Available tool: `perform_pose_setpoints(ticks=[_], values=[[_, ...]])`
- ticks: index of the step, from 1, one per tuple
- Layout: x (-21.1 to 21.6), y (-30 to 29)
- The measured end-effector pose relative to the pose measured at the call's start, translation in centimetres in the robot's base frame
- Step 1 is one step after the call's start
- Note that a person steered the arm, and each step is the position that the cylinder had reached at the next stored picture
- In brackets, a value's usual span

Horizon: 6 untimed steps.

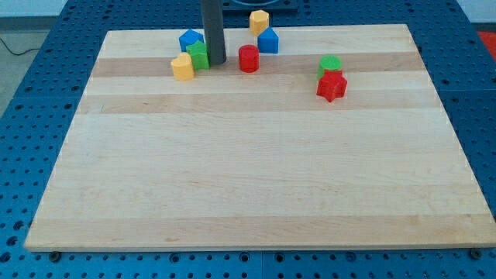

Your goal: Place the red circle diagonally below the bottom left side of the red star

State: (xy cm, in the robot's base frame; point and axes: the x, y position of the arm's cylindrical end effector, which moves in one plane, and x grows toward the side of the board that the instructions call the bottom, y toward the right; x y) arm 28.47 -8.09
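The red circle (248, 58), a short cylinder, stands near the view's top, at the centre from left to right. The red star (332, 86) lies to its right and a little lower, touching a green circle (330, 66) just above it. My tip (216, 62) rests on the board just left of the red circle, with a small gap between them, and right beside a green block (199, 55).
A yellow block (182, 67) and a blue block (190, 39) cluster with the green block at the top left. A yellow hexagon (259, 21) and a blue block (268, 40) sit above the red circle. The wooden board (256, 178) lies on a blue perforated table.
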Motion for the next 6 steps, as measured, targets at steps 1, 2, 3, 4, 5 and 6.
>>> perform_pose_setpoints(ticks=[1,2,3,4,5,6], values=[[0.0,0.1],[-1.4,0.1],[-2.6,1.8],[-1.6,5.8],[2.8,7.7],[6.7,7.9]])
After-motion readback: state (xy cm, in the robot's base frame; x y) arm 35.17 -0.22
